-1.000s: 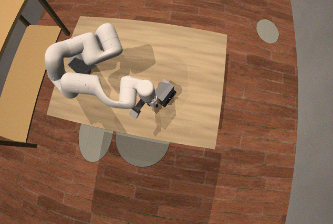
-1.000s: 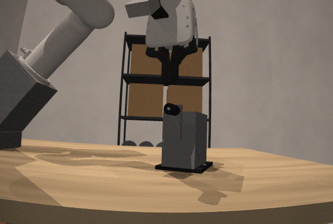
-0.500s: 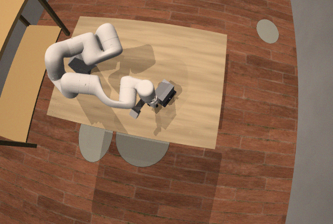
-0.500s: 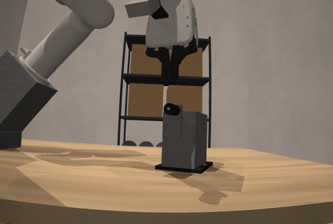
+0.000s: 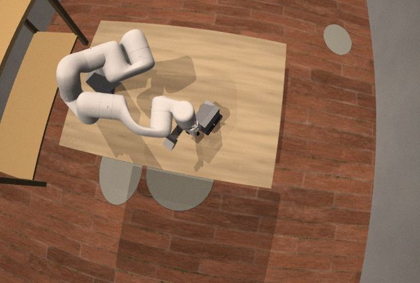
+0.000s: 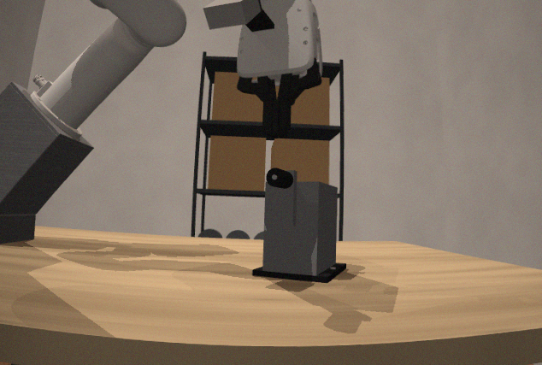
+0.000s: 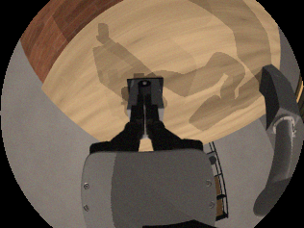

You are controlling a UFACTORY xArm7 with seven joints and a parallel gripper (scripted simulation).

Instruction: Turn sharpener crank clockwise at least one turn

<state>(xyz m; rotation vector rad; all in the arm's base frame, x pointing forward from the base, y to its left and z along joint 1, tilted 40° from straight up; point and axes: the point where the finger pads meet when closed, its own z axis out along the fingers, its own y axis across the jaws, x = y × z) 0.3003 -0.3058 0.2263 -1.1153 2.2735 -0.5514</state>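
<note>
We saw the gripper hanging straight above the pencil sharpener, fingers pressed together with nothing between them, clear of the knob. The sharpener stood upright on its black base on the worktop, roughly mid-table. The knob sat at the top of its circle, at the sharpener's upper edge on the arm side. From the wrist view the closed fingers lined up over the sharpener's top.

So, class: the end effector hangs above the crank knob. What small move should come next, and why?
Probably open the end effector first. Its fingers are shut on nothing, well above the knob, which sits at the top of the sharpener; shut fingers cannot straddle it.
</note>
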